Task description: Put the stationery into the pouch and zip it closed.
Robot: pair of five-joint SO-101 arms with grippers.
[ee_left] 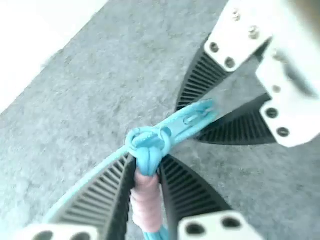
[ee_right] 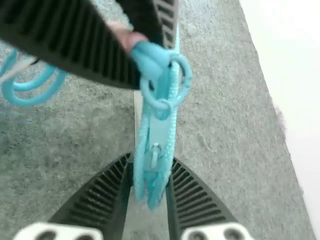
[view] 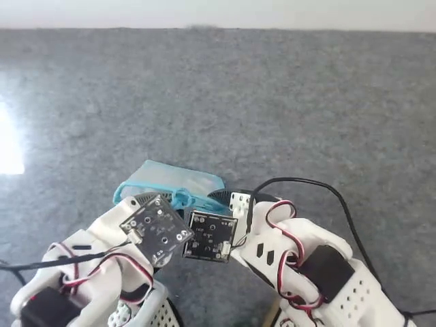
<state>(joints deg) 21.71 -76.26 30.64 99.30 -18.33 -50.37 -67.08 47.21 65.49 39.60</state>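
The light blue pouch [view: 176, 181] is held up above the grey table just beyond both arms. My left gripper [ee_left: 146, 161] is shut on the pouch's knotted blue cord loop [ee_left: 145, 142], with something pink [ee_left: 145, 200] pinched between its fingers. From the knot, the zip strip [ee_left: 182, 125] runs to the pouch's end [ee_right: 153, 152]. My right gripper [ee_right: 151, 174] is shut on that end. In the high view the two grippers meet at the pouch's near edge, left [view: 178, 199] and right [view: 219, 197]. The pouch's inside is hidden.
Grey felt-like table cover [view: 286, 102] stretches back to a white wall edge [view: 218, 13]. A black cable [view: 327, 189] arcs from the right arm. Another blue cord loop [ee_right: 25, 90] hangs beside the left gripper's finger.
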